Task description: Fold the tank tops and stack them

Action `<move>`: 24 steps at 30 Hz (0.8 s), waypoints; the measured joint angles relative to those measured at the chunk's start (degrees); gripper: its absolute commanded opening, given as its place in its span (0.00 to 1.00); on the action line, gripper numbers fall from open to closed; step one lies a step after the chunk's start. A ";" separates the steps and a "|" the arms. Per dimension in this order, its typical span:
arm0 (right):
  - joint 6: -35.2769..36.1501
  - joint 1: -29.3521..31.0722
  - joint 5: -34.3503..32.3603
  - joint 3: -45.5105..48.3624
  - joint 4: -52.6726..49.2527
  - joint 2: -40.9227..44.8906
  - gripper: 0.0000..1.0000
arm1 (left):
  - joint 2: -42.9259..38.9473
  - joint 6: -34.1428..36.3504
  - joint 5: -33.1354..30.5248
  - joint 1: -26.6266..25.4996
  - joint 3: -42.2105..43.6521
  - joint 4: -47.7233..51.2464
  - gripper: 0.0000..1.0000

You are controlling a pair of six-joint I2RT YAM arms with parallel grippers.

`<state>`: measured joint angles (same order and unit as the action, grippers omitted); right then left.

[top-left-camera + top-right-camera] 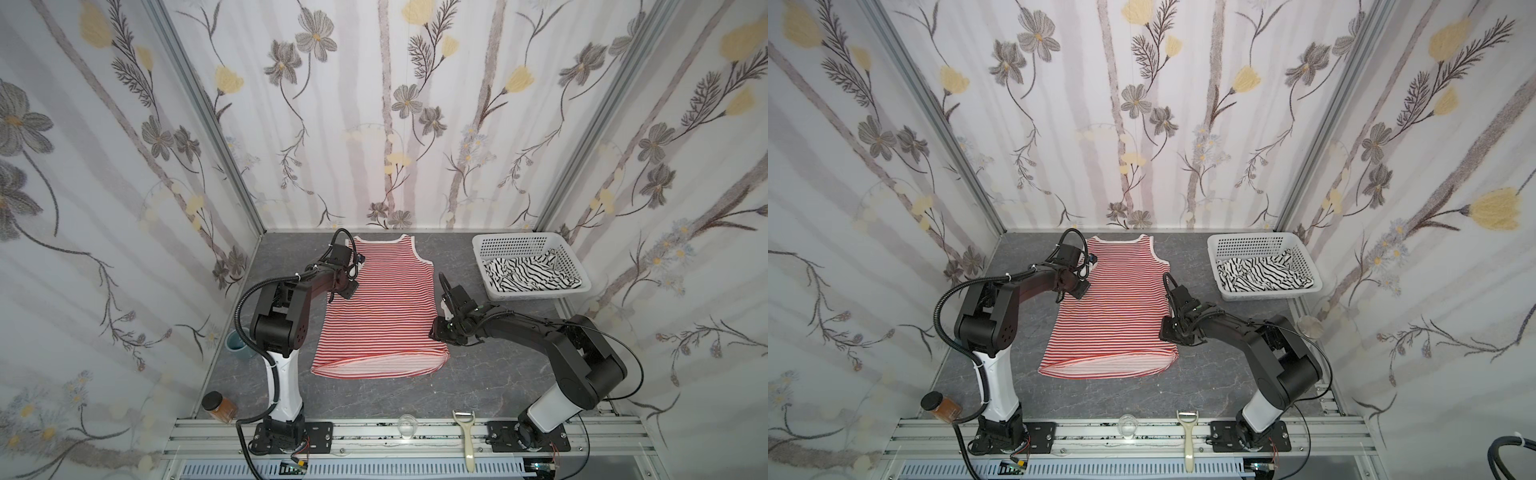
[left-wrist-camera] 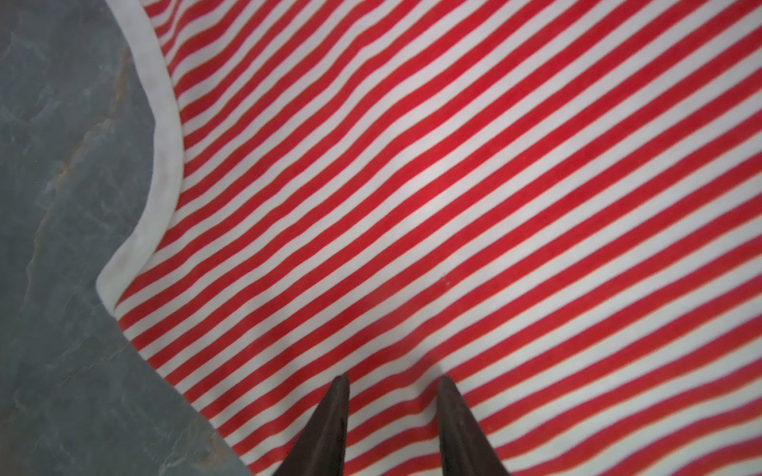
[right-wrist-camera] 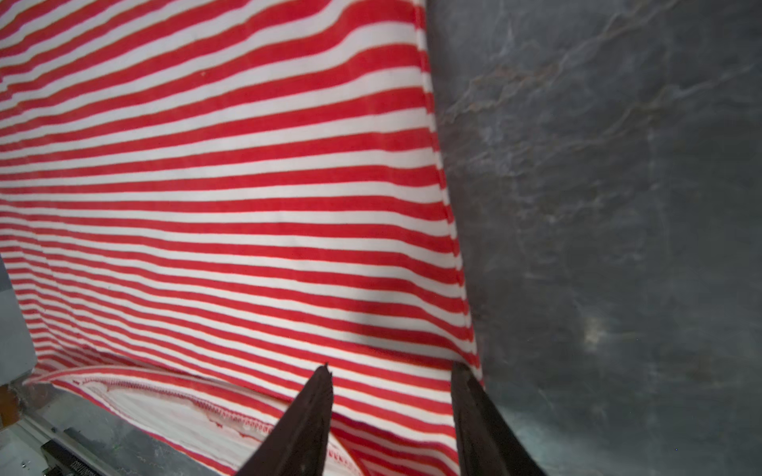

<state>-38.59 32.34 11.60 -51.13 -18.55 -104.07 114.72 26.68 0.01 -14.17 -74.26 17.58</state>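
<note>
The red-and-white striped tank top lies spread flat on the grey table, neck towards the back wall and hem towards the front. My left gripper points down on its left side just below the armhole. In the left wrist view this gripper is open, its tips resting apart on the striped cloth. My right gripper is low at the top's right side near the hem. There the right gripper is open, its tips astride the side edge of the cloth. The black-striped white tank top lies crumpled in the basket.
A white perforated basket stands at the back right. A blue-grey cup and a brown jar sit by the left wall. On the front rail lie a small clear glass and a peeler. Patterned walls enclose three sides.
</note>
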 measured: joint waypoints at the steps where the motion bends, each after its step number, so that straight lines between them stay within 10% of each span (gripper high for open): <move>1: 0.48 -0.50 -0.15 -1.42 -0.72 -1.11 0.49 | -0.94 -0.24 -0.09 0.07 1.40 -0.15 0.38; 18: 8.31 -9.14 -5.92 -40.83 -16.44 -22.64 0.50 | -20.17 -5.49 1.09 -1.46 21.75 4.31 0.40; 24: 8.68 -2.84 -8.55 -37.20 -17.31 -15.45 0.51 | -22.38 -5.75 0.66 -0.98 18.14 4.96 0.41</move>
<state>-29.91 29.50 3.05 -88.33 -35.86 -119.52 92.33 20.93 0.67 -15.16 -56.12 22.55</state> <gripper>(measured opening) 0.510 0.414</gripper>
